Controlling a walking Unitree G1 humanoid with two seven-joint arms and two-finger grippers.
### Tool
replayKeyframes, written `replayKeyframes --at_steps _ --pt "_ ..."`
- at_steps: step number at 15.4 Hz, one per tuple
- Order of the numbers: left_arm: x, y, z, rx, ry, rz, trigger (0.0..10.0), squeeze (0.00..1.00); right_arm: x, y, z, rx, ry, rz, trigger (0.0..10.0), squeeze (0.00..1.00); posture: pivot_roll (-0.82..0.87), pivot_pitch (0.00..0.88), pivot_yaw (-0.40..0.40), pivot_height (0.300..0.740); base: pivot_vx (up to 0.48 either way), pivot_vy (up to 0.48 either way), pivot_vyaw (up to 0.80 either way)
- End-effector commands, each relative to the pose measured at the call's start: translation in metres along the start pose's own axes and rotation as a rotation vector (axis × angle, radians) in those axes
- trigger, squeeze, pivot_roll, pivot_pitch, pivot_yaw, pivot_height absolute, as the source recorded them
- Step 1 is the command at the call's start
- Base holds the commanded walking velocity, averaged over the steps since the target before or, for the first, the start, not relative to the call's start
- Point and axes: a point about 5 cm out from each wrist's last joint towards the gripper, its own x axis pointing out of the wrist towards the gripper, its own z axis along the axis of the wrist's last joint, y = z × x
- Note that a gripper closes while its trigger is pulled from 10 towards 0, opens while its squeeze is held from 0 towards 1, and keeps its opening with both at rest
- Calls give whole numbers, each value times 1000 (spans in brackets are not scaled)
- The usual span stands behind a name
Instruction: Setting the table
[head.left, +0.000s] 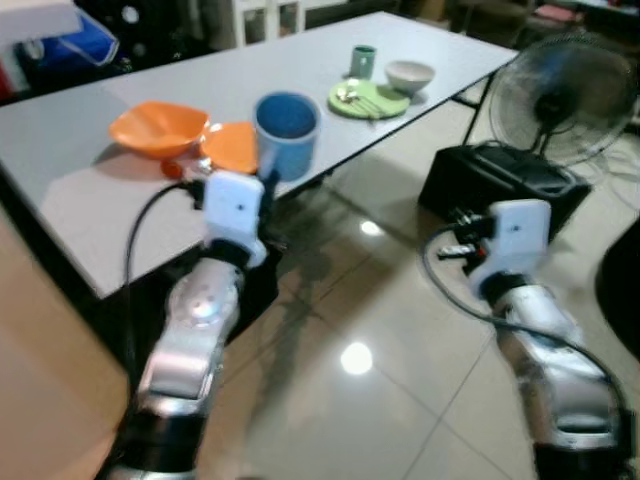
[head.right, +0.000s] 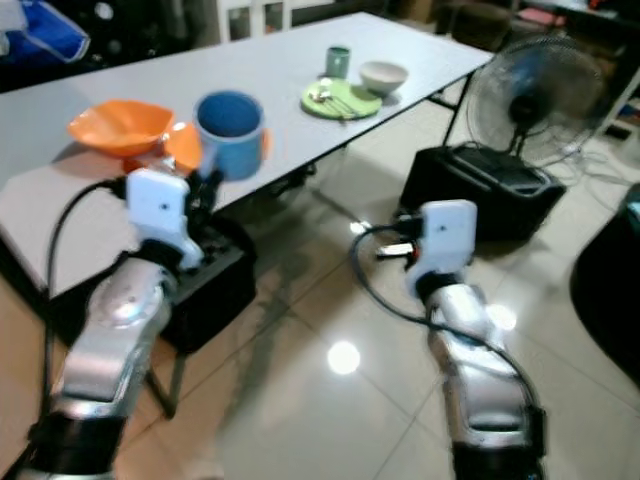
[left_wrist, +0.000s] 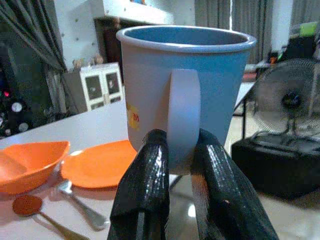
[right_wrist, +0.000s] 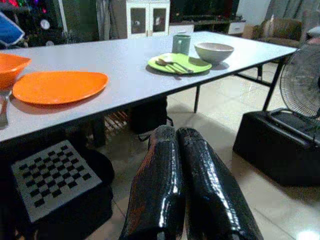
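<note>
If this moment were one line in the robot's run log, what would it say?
left end effector: shut on blue plastic mug handle | mug: beside orange plate | right end effector: shut, idle

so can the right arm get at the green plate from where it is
Probably not yet. The right gripper hangs shut over the floor, off the table edge, and the green plate sits far across; the way is open though.

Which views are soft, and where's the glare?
Both eye views are blurred throughout; ceiling-light glare spots sit on the tiled floor. Left wrist view: blue mug and left gripper sharp, background soft. Right wrist view: reflections streak the right gripper, table setting reasonably clear.
</note>
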Motion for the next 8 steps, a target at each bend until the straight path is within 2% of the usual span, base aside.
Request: replayKeyframes --at_steps 1,8 --pt "4 -7 8 -8 -31 -21 10000 0 -1 -9 5 -9 -17 -26 10000 0 2 0 -36 740 401 0 -425" --pt "9 -7 10 3 -43 -15 10000 0 3 -7 10 -14 -38 -5 10000 0 0 0 -39 740 407 0 0"
